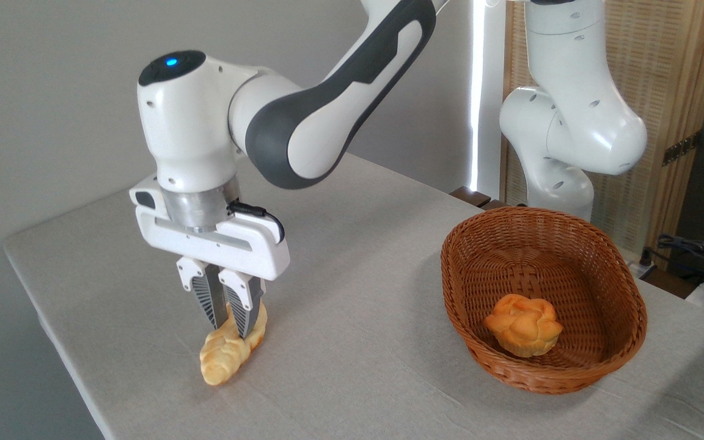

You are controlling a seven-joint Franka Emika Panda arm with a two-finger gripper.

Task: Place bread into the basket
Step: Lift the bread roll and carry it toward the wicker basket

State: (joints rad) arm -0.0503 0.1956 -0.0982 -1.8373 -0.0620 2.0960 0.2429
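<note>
The bread point(220, 360), a pale golden braided loaf, lies on the grey tablecloth near the front left edge. My gripper point(230, 330) points straight down over it, its two ribbed fingers point(243, 308) shut on the loaf's middle, which they partly hide. The loaf's near end rests on the table or just above it; I cannot tell which. The basket point(572, 229), oval reddish-brown wicker, stands far to the right.
A round orange knotted bun point(524, 325) sits inside the basket. The table's front left edge point(65, 360) runs close beside the loaf. The arm's white base point(563, 146) rises behind the basket, with cables point(694, 250) at the far right.
</note>
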